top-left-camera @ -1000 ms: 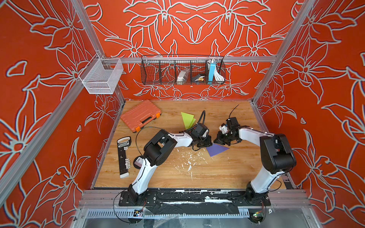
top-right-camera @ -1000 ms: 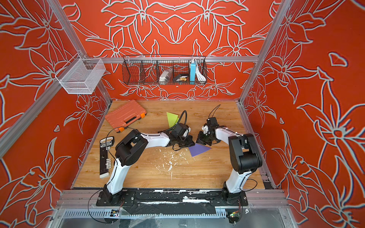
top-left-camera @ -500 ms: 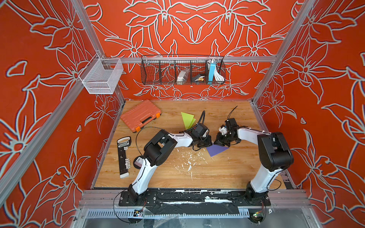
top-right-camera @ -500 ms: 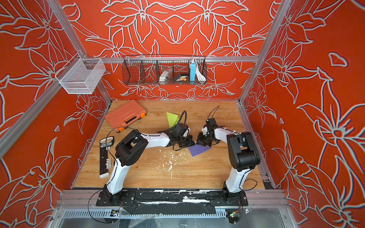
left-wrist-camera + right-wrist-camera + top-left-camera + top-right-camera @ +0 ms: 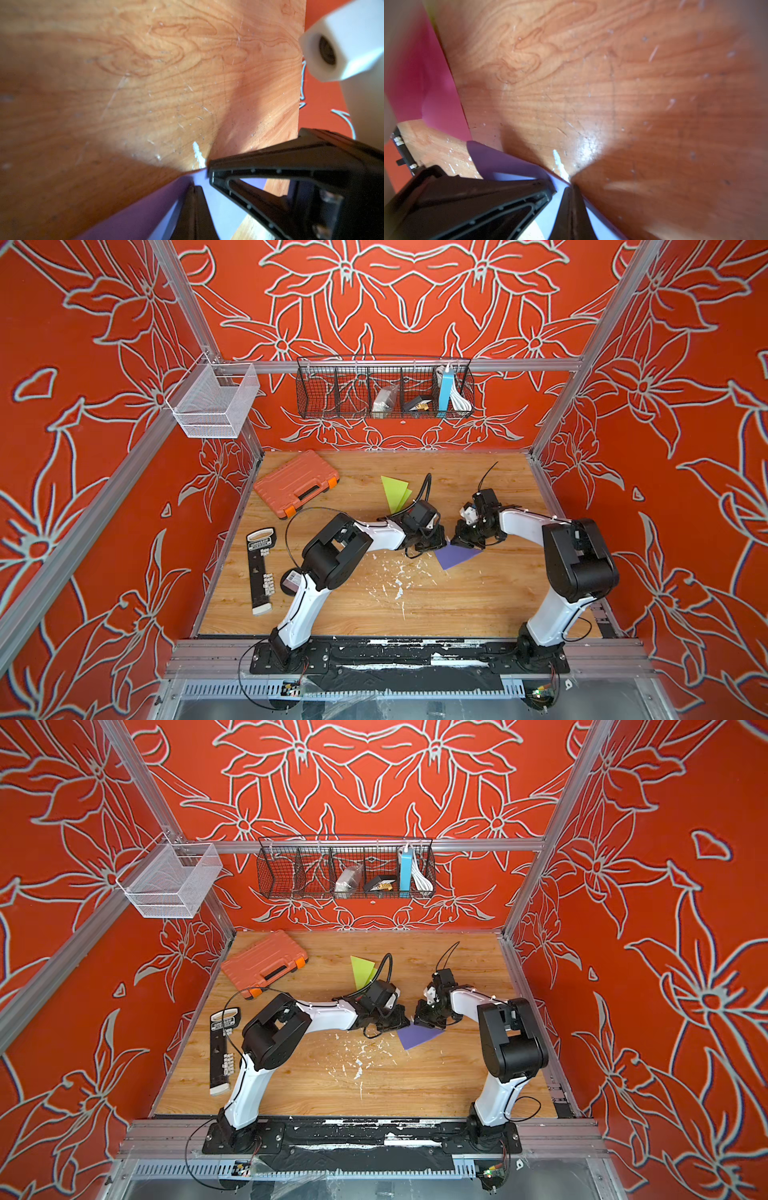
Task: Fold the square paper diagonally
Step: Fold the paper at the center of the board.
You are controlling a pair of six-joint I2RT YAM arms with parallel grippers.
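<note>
My left gripper (image 5: 441, 540) and right gripper (image 5: 458, 540) are both clenched and hold nothing. Their tips press on the purple paper (image 5: 455, 558), which lies under and between them. I judge this the creasing step. Next, the tips should slide apart along the fold.

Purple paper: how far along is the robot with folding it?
Done: the paper already lies as a triangle, one half apparently folded over. In hand: the left gripper and right gripper, both shut, sit at its far corner, where it bulges up. Left: likely flattening the crease and letting go.
</note>
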